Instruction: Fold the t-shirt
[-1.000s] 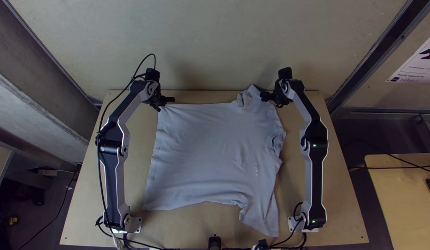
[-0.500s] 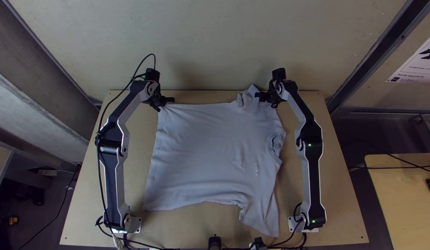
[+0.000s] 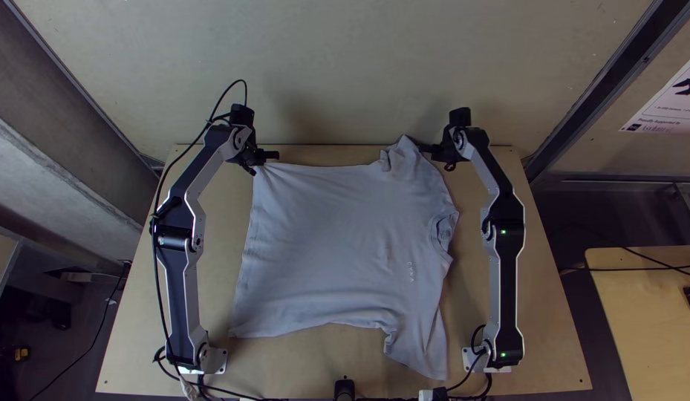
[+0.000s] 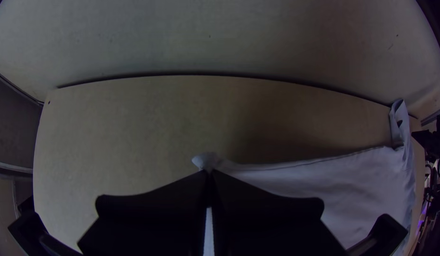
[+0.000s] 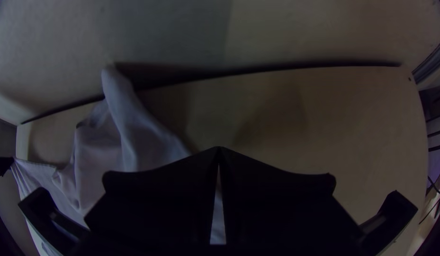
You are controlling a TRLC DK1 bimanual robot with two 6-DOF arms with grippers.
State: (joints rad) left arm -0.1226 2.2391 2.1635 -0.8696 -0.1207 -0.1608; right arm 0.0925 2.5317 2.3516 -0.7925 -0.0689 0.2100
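First, shirt (image 3: 337, 238): one, spread on the table (image 3: 541, 297), hem toward the left arm, collar (image 3: 443, 229) toward the right, far sleeve (image 3: 402, 154) rumpled; left gripper (image 3: 275, 155): one, at the far hem corner, fingers clamped on the shirt, a small tuft past their tips; right gripper (image 3: 426, 148): one, beside the far sleeve, fingertips together, cloth between them cannot be told
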